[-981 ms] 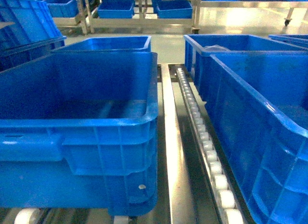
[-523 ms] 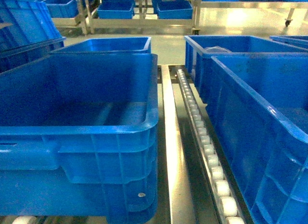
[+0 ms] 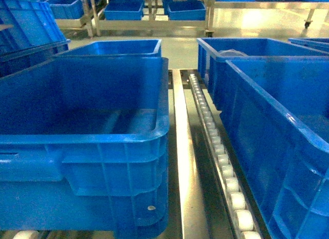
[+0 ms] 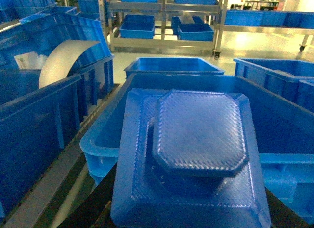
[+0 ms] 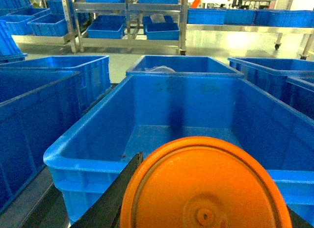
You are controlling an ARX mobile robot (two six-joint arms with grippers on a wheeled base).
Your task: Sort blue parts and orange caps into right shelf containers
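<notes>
Left wrist: blue part (image 4: 196, 154) fills foreground above near crate (image 4: 98, 135). Right wrist: orange cap (image 5: 206, 184) over its crate (image 5: 78, 154). Parts held either side.

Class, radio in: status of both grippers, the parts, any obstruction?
Left gripper carries blue part above crate. Right gripper carries orange cap above crate. Nothing in the way.

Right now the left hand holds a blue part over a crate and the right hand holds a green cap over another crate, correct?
Not quite: the cap is orange, not green, as the right wrist view shows. The blue part over a crate is right.
</notes>
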